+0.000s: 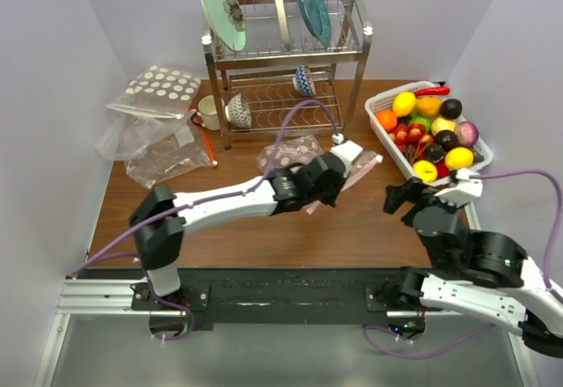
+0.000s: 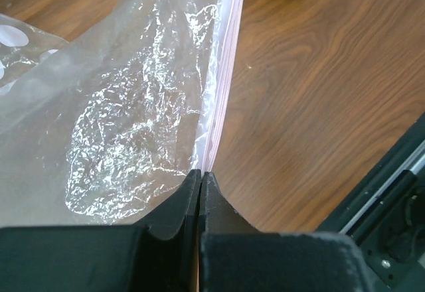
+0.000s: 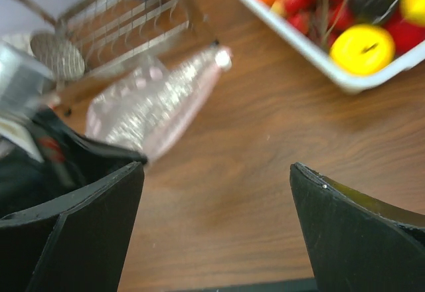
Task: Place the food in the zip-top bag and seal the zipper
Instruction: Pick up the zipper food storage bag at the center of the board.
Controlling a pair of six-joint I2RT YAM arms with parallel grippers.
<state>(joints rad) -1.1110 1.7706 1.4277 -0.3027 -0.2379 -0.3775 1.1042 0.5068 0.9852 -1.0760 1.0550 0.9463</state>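
Observation:
The zip-top bag (image 1: pixel 367 164) hangs see-through and crumpled over the wooden table, between the dish rack and the basket. My left gripper (image 1: pixel 341 176) is shut on its edge. In the left wrist view the black fingertips (image 2: pixel 200 172) pinch the pink zipper (image 2: pixel 222 73), and the bag (image 2: pixel 133 126) spreads away to the left. The food (image 1: pixel 435 127), a glossy lemon, orange and red and dark pieces, fills the white basket (image 1: pixel 376 104) at the right. My right gripper (image 1: pixel 400 198) hovers open over bare wood beside the basket, holding nothing. Its wrist view (image 3: pixel 217 172) shows the bag (image 3: pixel 159 103) and a yellow lemon (image 3: pixel 362 48).
A metal dish rack (image 1: pixel 281 53) with plates and bowls stands at the back. A polka-dot bag (image 1: pixel 290 152) lies just behind the left gripper. More bags (image 1: pixel 158 88) are piled at the far left beside a mug (image 1: pixel 209 110). The black base rail (image 1: pixel 281 290) runs along the near edge.

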